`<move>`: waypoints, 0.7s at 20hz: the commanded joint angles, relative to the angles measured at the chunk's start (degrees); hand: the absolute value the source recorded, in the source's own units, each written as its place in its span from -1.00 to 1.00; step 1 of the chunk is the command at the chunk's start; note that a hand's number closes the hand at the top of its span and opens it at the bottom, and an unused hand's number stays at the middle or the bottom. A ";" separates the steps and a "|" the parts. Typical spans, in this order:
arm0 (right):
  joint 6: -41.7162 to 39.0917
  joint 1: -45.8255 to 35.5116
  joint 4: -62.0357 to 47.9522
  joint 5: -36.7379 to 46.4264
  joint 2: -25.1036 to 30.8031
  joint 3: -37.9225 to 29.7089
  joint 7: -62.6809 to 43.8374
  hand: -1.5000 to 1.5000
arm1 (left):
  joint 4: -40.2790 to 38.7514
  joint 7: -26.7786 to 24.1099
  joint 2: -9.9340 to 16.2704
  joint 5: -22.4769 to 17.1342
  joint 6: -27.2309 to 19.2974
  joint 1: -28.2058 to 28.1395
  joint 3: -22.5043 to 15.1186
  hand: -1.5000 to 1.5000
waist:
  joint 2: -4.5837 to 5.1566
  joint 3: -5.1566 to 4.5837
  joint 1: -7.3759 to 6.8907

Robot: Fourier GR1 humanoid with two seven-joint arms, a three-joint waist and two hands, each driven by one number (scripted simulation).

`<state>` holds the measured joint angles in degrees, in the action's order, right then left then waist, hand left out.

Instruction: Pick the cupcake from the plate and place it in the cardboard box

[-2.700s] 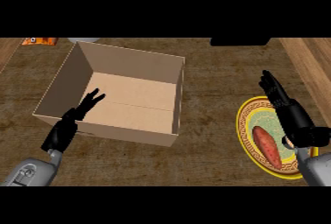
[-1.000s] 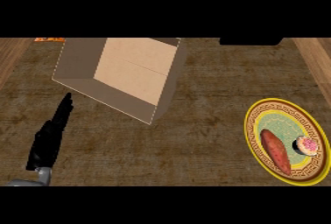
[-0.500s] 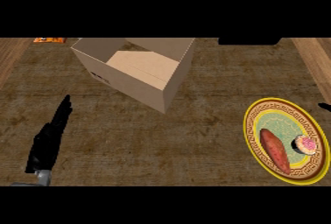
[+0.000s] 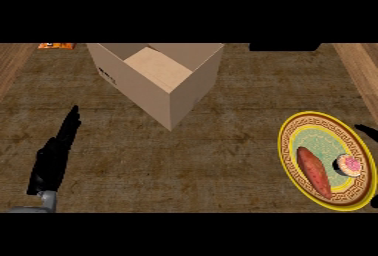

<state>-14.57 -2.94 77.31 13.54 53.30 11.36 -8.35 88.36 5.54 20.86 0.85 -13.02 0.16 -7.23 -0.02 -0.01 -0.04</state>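
Note:
The cupcake [image 4: 349, 165], pink-topped, sits at the right side of a yellow patterned plate [image 4: 319, 131], beside a reddish sweet potato [image 4: 314, 171]. The open cardboard box [image 4: 159, 75] stands at the upper middle, turned corner-on to me. My left hand [image 4: 54, 154] lies at the lower left with straight fingers pointing up, well apart from the box and holding nothing. Of my right hand only a dark fingertip [image 4: 365, 130] shows at the right edge, just past the plate's rim.
An orange item [image 4: 56, 46] lies at the top left edge. A dark object [image 4: 284, 47] sits at the top right. Wooden borders run along the left and right sides of the brown counter.
The view has shifted since the earliest frame: the box has moved up and now stands corner-on. My right hand, earlier over the plate, has withdrawn to the right edge. The left hand has left the box.

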 commanded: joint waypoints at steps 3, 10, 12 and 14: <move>-0.09 -4.33 -8.83 6.53 -6.80 -0.71 2.86 -1.00 | 5.30 2.78 -0.40 0.55 2.32 -2.33 0.91 0.00 | 0.08 0.05 -0.67; -2.11 0.14 -2.05 10.82 -9.24 -4.74 1.42 -1.00 | -6.77 -5.23 -3.02 1.80 4.79 1.87 5.83 0.00 | 0.04 -0.02 0.15; -4.34 -2.37 -4.07 11.49 -10.30 -7.53 2.68 -1.00 | -2.62 -1.56 -4.46 3.45 4.36 1.07 5.04 0.00 | 0.02 0.00 -0.03; -3.67 2.15 -3.93 12.73 -8.81 -9.13 6.76 -1.00 | -6.98 -2.84 -5.42 4.13 4.44 4.10 5.77 0.00 | 0.01 -0.01 0.30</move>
<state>-17.65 -3.00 73.20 24.29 44.80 4.57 -4.21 86.28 4.55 16.79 4.65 -9.44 1.08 -3.37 -0.01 0.00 0.02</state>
